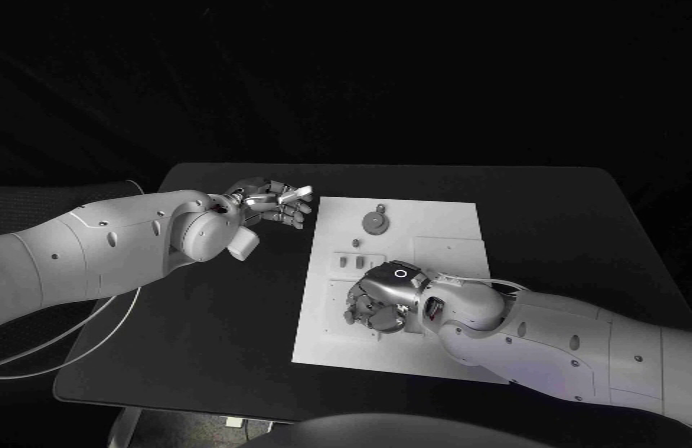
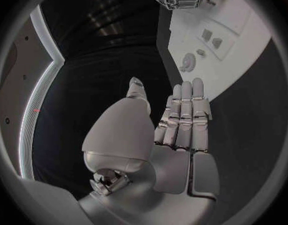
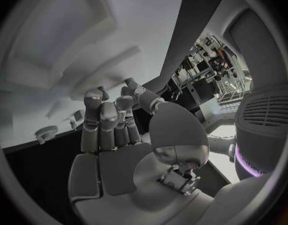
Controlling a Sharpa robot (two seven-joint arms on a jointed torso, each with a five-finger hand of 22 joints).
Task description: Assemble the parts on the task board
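While the right hand [image 1: 382, 298] hovers over the task board [image 1: 433, 230], fingers curled, grasp indeterminate, a round part [image 1: 375, 222] lies beyond it; assembly appears incomplete. The left hand [image 1: 270, 204] waits empty, fingers extended.

Dim, dark surroundings — fisheye-bent edges

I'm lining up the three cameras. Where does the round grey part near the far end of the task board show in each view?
Head view: the round part lies on the task board, near its far edge, right of the left hand.
Left wrist view: the round part, beyond the hand's fingertips.
Right wrist view: the round part, beside the right hand.
Shared landmark: the small square pieces.
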